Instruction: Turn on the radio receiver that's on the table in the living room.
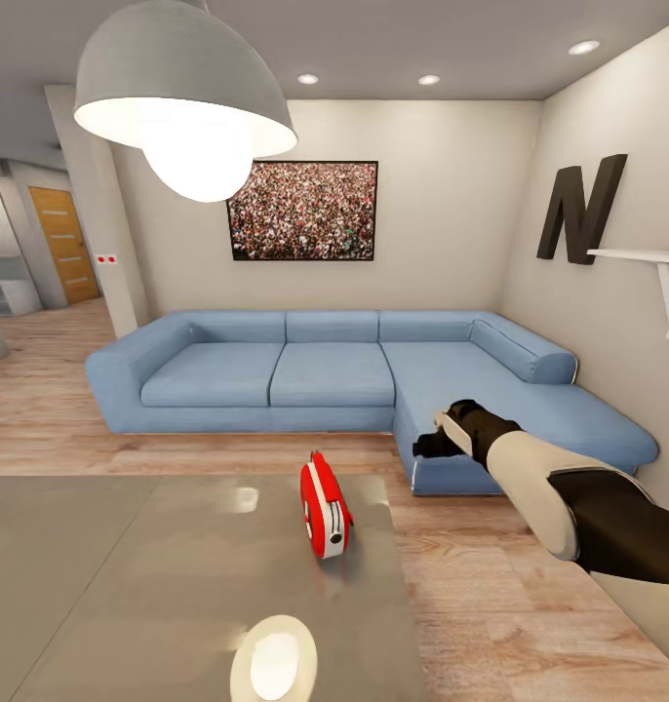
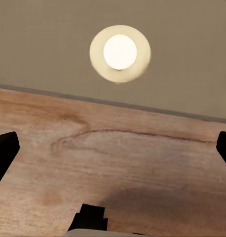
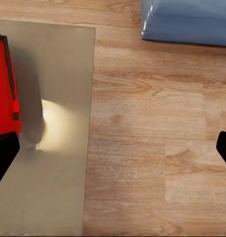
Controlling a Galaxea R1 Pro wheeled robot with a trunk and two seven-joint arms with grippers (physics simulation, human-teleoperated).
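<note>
The radio receiver (image 1: 325, 510) stands upright on the table (image 1: 130, 585), near its far edge, the one toward the blue sofa (image 1: 325, 375). The right gripper (image 1: 440, 436) hangs above the wood floor (image 1: 491, 604), off the radio's right side and apart from it, fingers spread wide. In the right wrist view the radio (image 3: 4, 89) sits beside one fingertip (image 3: 2, 158). The left gripper (image 2: 113, 153) is spread too, over floor beside the table edge.
</note>
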